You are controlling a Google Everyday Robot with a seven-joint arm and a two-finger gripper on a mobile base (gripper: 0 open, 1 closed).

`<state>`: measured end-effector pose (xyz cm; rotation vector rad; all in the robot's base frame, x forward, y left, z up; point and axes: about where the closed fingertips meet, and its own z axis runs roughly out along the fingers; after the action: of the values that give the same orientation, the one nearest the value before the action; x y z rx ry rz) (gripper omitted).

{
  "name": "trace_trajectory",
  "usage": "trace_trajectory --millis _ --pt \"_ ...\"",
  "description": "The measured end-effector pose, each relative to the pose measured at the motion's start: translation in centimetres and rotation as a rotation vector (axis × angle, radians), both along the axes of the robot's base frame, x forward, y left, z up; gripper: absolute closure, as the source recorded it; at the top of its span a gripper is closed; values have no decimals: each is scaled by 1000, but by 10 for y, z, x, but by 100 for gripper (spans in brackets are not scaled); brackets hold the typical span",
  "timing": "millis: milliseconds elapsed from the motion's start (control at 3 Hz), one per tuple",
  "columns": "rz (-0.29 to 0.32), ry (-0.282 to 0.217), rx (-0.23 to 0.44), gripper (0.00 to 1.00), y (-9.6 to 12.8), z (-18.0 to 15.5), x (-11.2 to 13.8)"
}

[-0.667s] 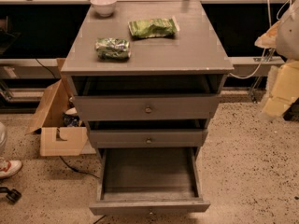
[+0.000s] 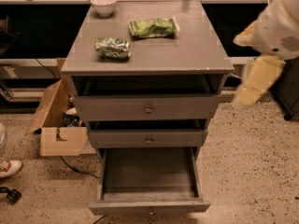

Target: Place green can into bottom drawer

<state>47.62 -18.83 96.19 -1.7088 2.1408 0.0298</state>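
The green can (image 2: 113, 49) lies on its side on the left part of the grey cabinet top (image 2: 187, 50), dented and shiny. The bottom drawer (image 2: 148, 204) is pulled out and open, and its inside shows nothing in it. The two shallower drawers above it, each with a round knob, are partly open. My gripper (image 2: 252, 85) hangs in the air to the right of the cabinet, about level with its top edge. It is blurred, apart from the can and holds nothing that I can see.
A light-green snack bag (image 2: 153, 27) and a white bowl (image 2: 103, 4) sit at the back of the cabinet top. An open cardboard box (image 2: 56, 129) and a cable lie on the floor to the left. A shoe (image 2: 7, 167) is at the far left.
My arm and gripper have shifted a little to the left, toward the cabinet's right side. The can, bag and drawers have not moved.
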Motion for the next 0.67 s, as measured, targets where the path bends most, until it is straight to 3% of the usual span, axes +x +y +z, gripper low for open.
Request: trace_trajectory --millis 333,667 --pt "18 -20 129 0 40 -24 44" --pt "-18 -71 306 0 89 -38 91"
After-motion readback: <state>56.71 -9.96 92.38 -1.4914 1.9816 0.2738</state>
